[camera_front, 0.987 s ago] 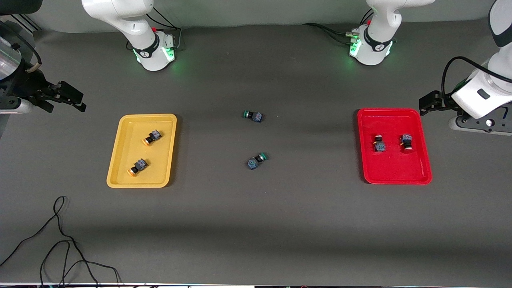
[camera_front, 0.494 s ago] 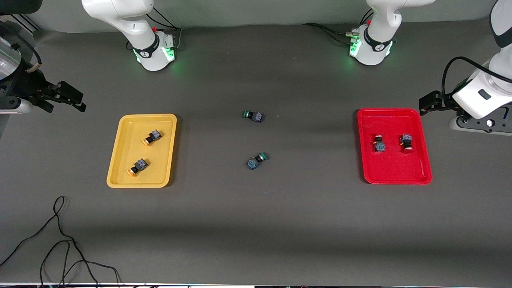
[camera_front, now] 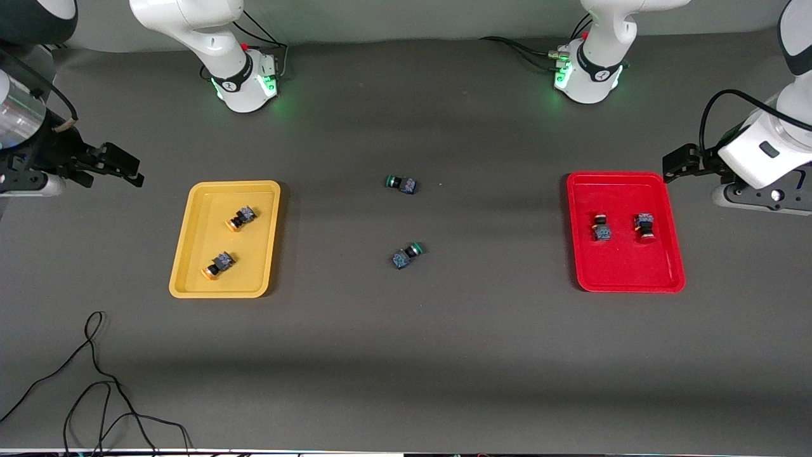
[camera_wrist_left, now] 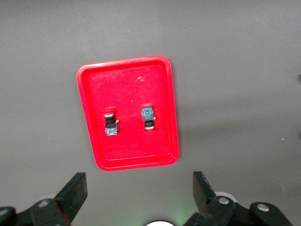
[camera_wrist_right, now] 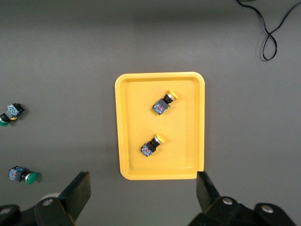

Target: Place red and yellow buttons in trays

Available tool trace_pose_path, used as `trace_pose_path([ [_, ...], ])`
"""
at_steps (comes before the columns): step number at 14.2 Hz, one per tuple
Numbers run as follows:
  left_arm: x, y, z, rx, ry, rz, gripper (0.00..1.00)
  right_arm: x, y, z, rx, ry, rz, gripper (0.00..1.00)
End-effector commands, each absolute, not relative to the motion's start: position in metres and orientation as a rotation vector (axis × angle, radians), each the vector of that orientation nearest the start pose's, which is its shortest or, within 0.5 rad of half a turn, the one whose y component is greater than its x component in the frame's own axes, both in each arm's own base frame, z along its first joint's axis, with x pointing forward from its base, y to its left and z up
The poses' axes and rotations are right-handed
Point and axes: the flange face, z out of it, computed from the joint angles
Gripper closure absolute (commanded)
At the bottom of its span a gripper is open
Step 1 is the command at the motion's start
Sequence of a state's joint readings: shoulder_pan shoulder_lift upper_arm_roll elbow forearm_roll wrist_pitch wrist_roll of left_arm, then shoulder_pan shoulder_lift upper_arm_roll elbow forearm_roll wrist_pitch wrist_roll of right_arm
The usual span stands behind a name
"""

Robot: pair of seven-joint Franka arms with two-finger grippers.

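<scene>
Both arms have pulled back to the bench's ends, left tool (camera_front: 674, 166) and right tool (camera_front: 120, 165) spread wide and empty. Two orange-yellow-capped buttons (camera_front: 240, 218) sit in the shallow yellow plastic tray (camera_front: 190, 254), two red-capped buttons (camera_front: 601, 228) in the red plastic tray (camera_front: 672, 266). Looks finished.

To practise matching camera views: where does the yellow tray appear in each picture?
Front view: yellow tray, toward the right arm's end of the table.
Left wrist view: not in it.
Right wrist view: mid-frame.
Shared landmark: the two yellow-capped buttons inside.

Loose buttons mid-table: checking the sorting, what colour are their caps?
Green, on both loose buttons; clearest in the right wrist view.
</scene>
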State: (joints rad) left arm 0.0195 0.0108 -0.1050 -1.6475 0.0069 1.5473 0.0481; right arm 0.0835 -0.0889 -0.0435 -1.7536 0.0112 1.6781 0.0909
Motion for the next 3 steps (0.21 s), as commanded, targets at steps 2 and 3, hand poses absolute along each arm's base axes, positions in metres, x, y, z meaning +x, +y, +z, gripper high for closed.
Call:
trace_pose_path([
  [2,0.5498,-0.0460,0.5867,-3.135,0.205,0.152,0.00,0.5440,0.0200,0.5883,-3.110,0.057,-0.043,0.00],
  [3,0.5506,-0.0451,0.5880,-3.136,0.202,0.147,0.00,0.5444,0.0195,0.5874,-3.098,0.064,-0.039,0.00],
])
